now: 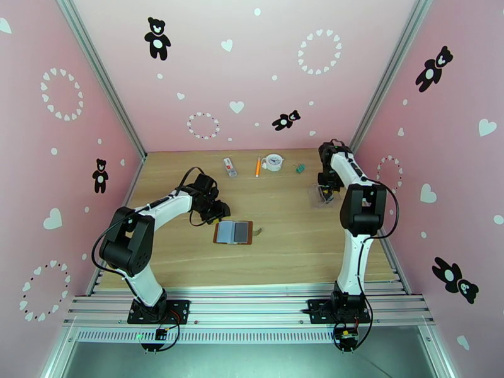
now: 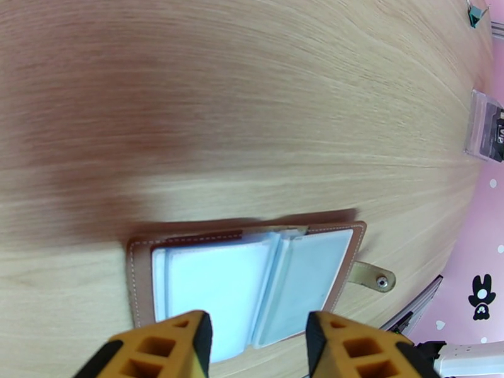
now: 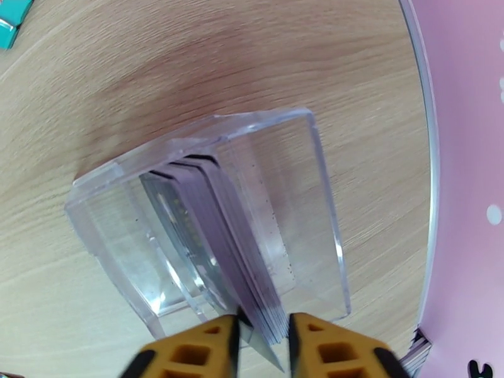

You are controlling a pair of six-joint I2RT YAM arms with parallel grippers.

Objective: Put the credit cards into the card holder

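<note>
Looking down from above, the card holder (image 1: 234, 232) lies open and flat on the wooden table (image 1: 290, 250), grey-blue pockets facing up. The left gripper (image 1: 213, 213) hangs just beside the card holder's far left corner. Well to the right of the card holder and a little farther back, the right gripper (image 1: 326, 190) points down into a clear plastic case (image 1: 314, 198). Well beyond the card holder, along the back of the table, lie a small white-and-red packet (image 1: 230, 166), an orange pen (image 1: 257, 166), a white roll (image 1: 274, 162) and teal clips (image 1: 300, 166).

From the left wrist, the card holder (image 2: 252, 288) is spread open right under the left gripper (image 2: 255, 326), with its snap tab (image 2: 376, 280) sticking out on the right. The yellow fingers (image 2: 183, 344) stand apart with nothing between them, over the near edge of the pockets. The clear plastic case (image 2: 484, 124) sits well off to the right of the card holder.

From the right wrist, the credit cards (image 3: 230, 247) stand on edge as a thin stack inside the clear plastic case (image 3: 309, 184). The right gripper (image 3: 264, 332) has one finger on either side of the stack's near end. Its fingers (image 3: 315, 351) sit close against the cards, but I cannot tell whether they actually pinch them.
</note>
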